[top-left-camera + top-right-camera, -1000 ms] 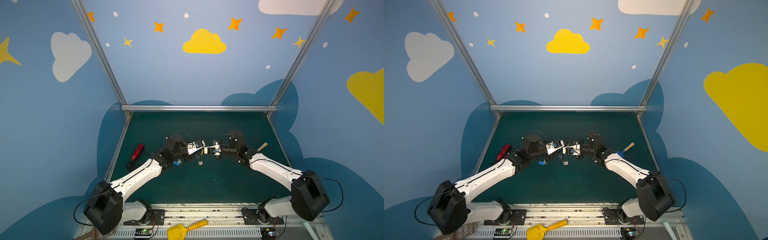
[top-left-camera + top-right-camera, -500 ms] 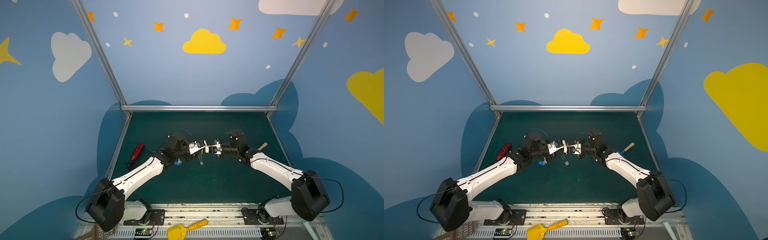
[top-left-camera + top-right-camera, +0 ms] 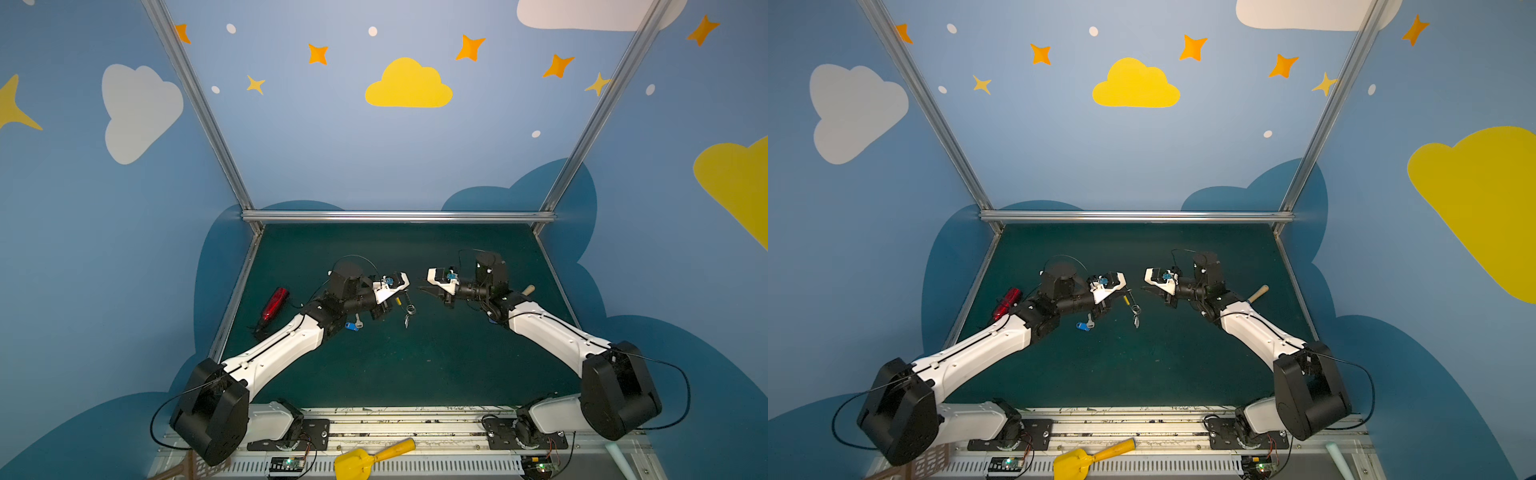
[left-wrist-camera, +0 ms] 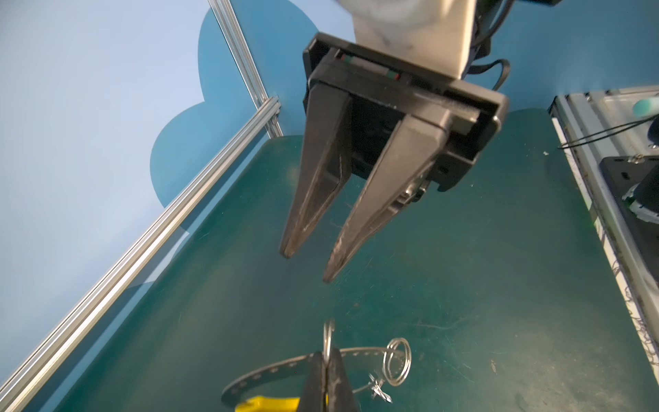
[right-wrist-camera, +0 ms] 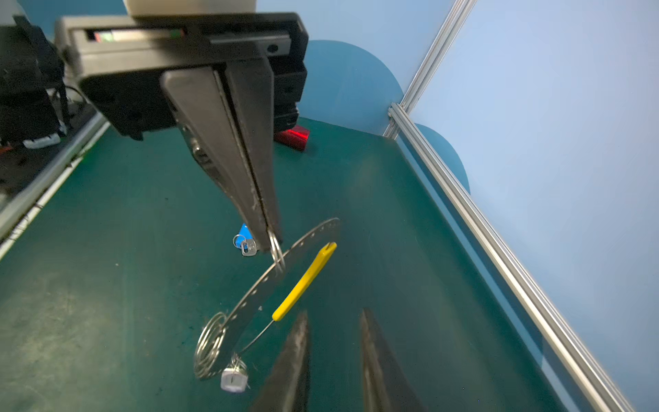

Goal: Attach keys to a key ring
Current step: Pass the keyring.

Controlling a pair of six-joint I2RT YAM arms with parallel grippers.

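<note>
Right tool (image 4: 307,267) withdrawn, apart from key ring (image 5: 262,281)

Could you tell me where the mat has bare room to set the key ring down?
Widest bare patch: the near half of the mat, bordered by the left arm, the right arm and the front rail. The back strip under the rear rail is bare too. Crowded: around the left gripper, with the hanging key ring, blue-tagged key and red gadget.

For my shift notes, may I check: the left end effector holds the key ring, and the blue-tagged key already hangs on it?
Not quite: the blue-tagged key lies on the mat, off the key ring, as the right wrist view shows. The left end effector does hold the key ring.
</note>
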